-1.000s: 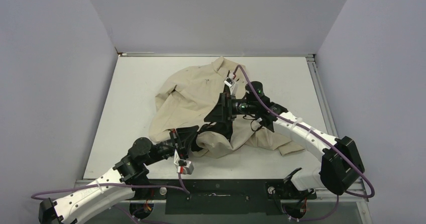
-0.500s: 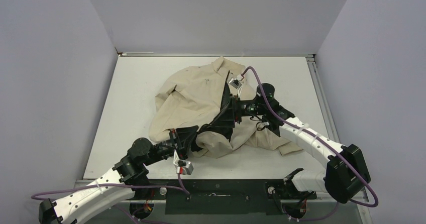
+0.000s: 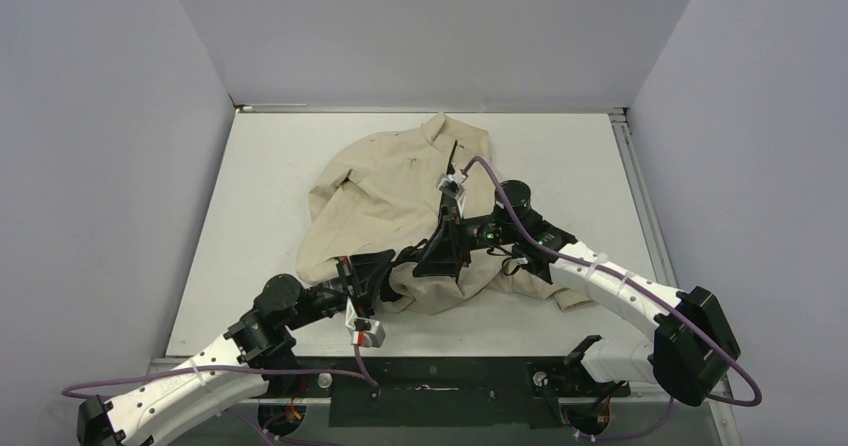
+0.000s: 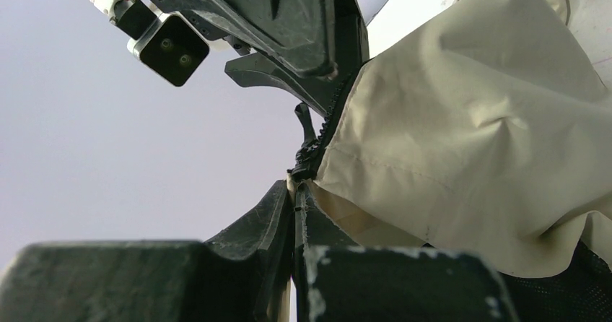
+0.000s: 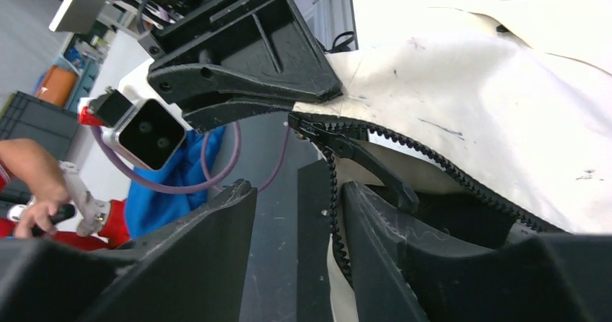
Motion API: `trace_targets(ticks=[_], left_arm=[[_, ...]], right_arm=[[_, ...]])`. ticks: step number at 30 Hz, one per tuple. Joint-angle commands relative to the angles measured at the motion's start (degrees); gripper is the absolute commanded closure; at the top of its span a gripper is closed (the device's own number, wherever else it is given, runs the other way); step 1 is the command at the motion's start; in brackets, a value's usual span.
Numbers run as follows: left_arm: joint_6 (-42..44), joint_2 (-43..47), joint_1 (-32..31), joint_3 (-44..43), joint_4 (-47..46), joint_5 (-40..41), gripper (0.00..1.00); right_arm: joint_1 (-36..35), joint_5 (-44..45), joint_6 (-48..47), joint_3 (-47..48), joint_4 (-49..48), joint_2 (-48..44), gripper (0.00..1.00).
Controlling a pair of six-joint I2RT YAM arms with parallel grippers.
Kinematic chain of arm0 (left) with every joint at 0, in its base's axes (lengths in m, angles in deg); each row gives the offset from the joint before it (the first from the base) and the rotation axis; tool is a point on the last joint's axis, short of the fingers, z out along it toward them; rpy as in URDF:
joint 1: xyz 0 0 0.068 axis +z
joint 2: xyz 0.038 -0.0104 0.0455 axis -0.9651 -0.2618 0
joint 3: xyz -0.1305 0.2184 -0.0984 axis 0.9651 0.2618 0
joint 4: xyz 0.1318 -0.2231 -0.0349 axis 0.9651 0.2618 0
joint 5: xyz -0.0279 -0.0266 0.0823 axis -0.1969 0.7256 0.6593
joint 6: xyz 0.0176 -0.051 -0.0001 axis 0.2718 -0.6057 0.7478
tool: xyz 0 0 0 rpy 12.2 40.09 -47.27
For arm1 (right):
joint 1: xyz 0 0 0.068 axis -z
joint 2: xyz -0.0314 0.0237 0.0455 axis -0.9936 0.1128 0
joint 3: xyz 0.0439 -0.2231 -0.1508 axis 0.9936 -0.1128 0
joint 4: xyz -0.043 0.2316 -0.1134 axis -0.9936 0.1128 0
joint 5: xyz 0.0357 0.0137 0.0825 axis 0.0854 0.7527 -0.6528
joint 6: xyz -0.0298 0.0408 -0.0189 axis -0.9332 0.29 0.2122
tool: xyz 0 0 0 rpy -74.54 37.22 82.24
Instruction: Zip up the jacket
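Observation:
The beige jacket lies crumpled mid-table, its black lining showing at the near hem. My left gripper is shut on the bottom end of the zipper edge. The black zipper slider sits just above its fingertips. My right gripper points at the left one from close by. In the right wrist view its jaws stand open around the black zipper tape, which lies against one finger. The slider and its pull tab lie just past the fingertips.
The white table is enclosed by grey walls on three sides, with a rail along the right edge. The jacket's right sleeve lies under the right arm. A person's hand and blue cloth show beyond the table.
My right gripper has moved down the zipper line toward the near edge, close to the left gripper. The left arm and the jacket's bulk have stayed put.

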State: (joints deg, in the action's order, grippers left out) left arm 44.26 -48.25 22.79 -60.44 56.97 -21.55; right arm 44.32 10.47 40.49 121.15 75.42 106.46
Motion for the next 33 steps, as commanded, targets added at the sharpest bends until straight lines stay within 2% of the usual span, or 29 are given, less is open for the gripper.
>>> trace_targets(ticks=[1,2,4,9,21,33], left_arm=[[-0.42,0.44,-0.09,-1.97,-3.12,0.55,1.00],[-0.37,0.51,-0.10,-1.97,-3.07,0.63,1.00],[-0.34,0.45,-0.10,-2.03,-3.11,0.61,1.00],[-0.37,0.48,-0.12,-2.14,-3.11,0.49,1.00],[-0.38,1.73,-0.18,-3.78,0.91,-2.39,1.00],[0.66,2.24,-0.18,-5.08,4.52,-6.20,1.00]], right_arm=[[-0.84,3.11,-4.35,1.04,-0.29,-0.21,0.60],[-0.93,3.69,-4.47,1.15,-0.13,-0.05,0.68],[-0.99,4.08,-4.60,1.32,0.09,0.18,0.79],[-0.97,4.29,-7.25,3.20,4.05,0.74,0.94],[2.77,8.74,-10.97,7.09,13.79,2.68,0.95],[2.81,8.80,-5.78,4.52,9.91,4.14,0.95]])
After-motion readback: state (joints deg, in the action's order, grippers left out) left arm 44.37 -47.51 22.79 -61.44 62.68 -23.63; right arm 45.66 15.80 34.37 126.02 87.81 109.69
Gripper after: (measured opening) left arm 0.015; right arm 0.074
